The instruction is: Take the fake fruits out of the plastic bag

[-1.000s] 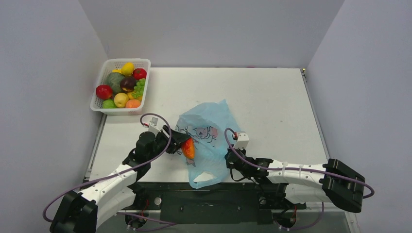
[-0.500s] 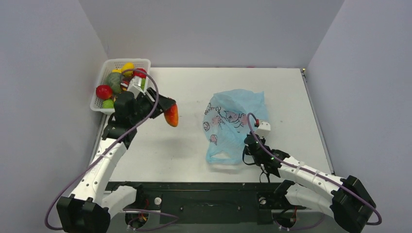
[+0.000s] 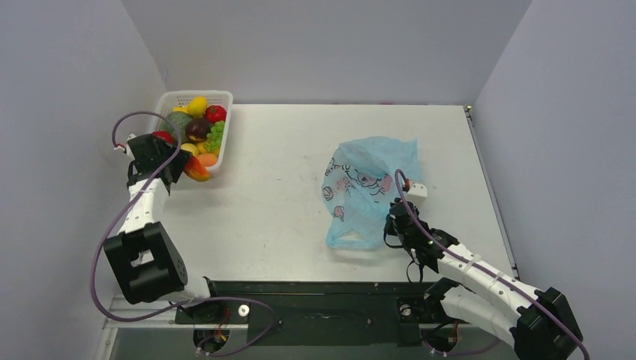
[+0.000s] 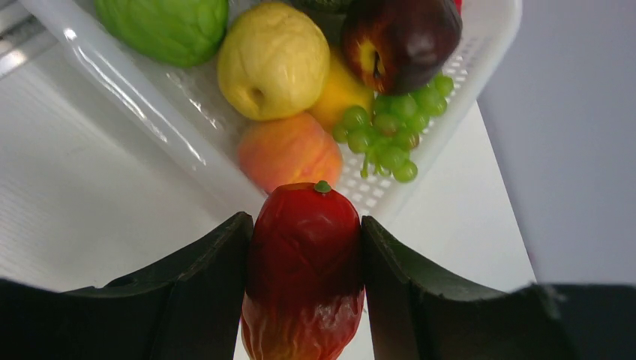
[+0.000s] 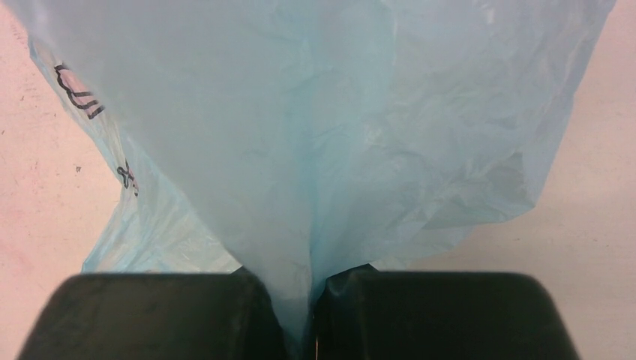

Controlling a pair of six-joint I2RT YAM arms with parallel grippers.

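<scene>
Left gripper [image 4: 305, 229] half-spread, clamping red fruit [image 4: 304, 277] at basket [image 4: 135, 97] rim; right gripper [image 5: 300, 304] pinched tight on plastic bag [image 5: 337, 150].

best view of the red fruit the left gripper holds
Left wrist: the glossy red plastic fruit is large, clamped in the left gripper. Top external shows it small; right wrist, not at all.

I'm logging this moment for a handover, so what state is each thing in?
left tool: shut on the red fruit, at the basket's near rim.
red fruit: gripped between the fingers, outside the bag.
right tool: shut on a pinch of the plastic bag.
plastic bag: crumpled, one edge pinched, contents not visible.
basket: upright, heaped with other fruits.
</scene>
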